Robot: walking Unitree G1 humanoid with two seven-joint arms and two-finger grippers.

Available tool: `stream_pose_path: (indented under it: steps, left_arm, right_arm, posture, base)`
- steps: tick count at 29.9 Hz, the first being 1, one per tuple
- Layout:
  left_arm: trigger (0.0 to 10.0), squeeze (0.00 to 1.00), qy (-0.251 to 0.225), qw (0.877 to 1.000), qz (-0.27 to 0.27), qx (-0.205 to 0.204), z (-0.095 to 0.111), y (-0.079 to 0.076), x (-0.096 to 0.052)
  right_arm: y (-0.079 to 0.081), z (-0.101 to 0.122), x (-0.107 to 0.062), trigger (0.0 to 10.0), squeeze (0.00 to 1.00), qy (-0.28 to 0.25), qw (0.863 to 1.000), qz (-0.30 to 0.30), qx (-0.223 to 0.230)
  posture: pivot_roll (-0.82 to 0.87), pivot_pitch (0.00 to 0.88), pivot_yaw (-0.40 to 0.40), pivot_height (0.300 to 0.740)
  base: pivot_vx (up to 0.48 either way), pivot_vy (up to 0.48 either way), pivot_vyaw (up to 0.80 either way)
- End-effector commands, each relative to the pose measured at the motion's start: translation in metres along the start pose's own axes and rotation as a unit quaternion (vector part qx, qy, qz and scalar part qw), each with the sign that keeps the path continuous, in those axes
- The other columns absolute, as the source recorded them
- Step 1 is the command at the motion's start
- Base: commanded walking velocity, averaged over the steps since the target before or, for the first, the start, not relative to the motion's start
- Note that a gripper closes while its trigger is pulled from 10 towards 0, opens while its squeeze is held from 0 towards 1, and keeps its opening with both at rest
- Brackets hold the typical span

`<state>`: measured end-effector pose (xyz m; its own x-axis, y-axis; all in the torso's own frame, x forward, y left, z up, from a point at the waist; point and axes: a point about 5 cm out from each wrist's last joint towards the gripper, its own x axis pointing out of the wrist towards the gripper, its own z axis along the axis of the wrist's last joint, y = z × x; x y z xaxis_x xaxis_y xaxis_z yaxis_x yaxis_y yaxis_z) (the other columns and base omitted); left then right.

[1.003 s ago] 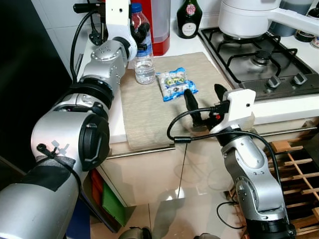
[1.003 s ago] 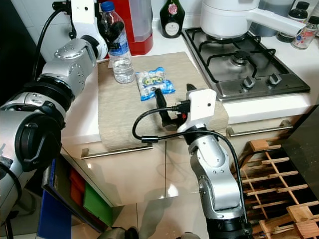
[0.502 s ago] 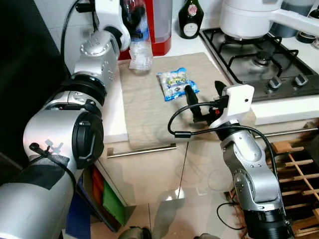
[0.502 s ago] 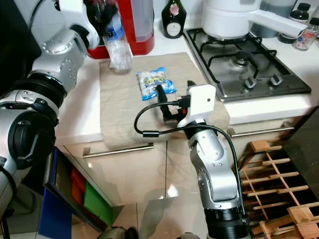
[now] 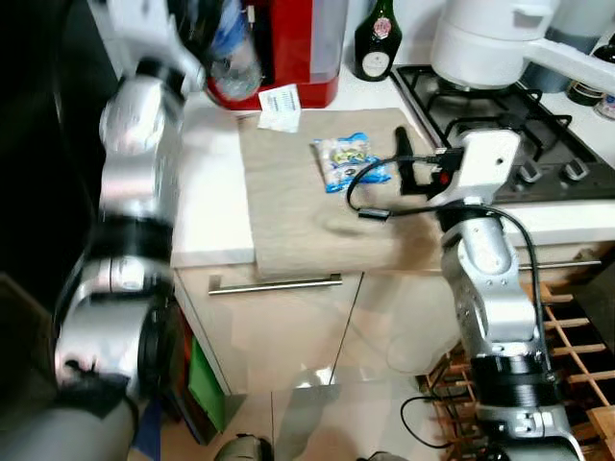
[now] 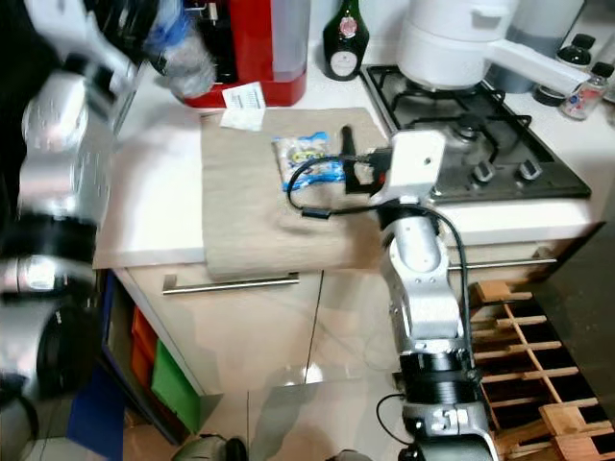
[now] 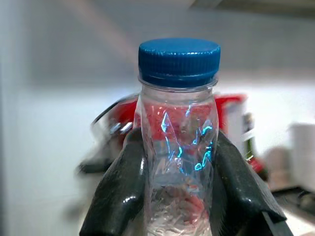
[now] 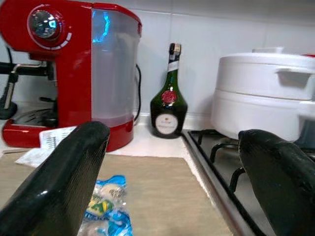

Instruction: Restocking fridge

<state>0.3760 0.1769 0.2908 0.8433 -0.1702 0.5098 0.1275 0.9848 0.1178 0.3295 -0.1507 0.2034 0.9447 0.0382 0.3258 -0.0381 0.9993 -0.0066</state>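
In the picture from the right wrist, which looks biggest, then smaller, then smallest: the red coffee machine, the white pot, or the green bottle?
1. Red coffee machine with a clear tank, biggest.
2. White lidded pot, nearly as big; its edge is cut off, so this is unsure.
3. Dark green glass bottle, smallest.

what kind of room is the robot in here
A home kitchen, most likely: a gas hob set in the countertop, a red coffee machine against the tiled wall, and cabinet doors below.

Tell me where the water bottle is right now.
The water bottle is held in the left tool, raised at the robot's upper left beside the red coffee machine.
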Motion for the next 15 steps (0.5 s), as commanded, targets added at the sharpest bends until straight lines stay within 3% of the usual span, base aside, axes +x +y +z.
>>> stream_pose_path:
  steps: [1,7,9,15]
  left_arm:
    - [10.0,0.00,-0.033,0.999,-0.004,0.011,0.020,-0.013,0.002]
    - [10.0,0.00,-0.011,0.999,0.011,0.031,0.010,-0.028,-0.017]
    - [10.0,0.00,-0.001,0.999,0.016,0.040,0.006,-0.032,-0.023]
    - [10.0,0.00,0.004,0.998,0.015,0.055,0.009,-0.035,-0.023]
  right_arm:
    - [0.001,-0.001,0.002,10.0,1.00,-0.002,1.000,0.002,0.002]
    - [0.010,-0.006,-0.002,10.0,1.00,0.001,1.000,0.024,0.006]
    - [0.013,-0.008,-0.004,10.0,1.00,0.000,1.000,0.027,0.009]
    - [0.015,-0.009,-0.004,10.0,1.00,-0.001,0.999,0.033,0.010]
  posture:
    - [-0.02,0.000,-0.032,0.740]
    - [-0.03,0.000,-0.030,0.740]
    - [-0.03,0.000,-0.030,0.740]
    - [-0.04,0.000,-0.029,0.740]
  base:
    - [0.000,0.000,0.00]
    - [0.000,0.000,0.00]
    - [-0.287,0.000,0.00]
    - [-0.313,0.000,0.00]
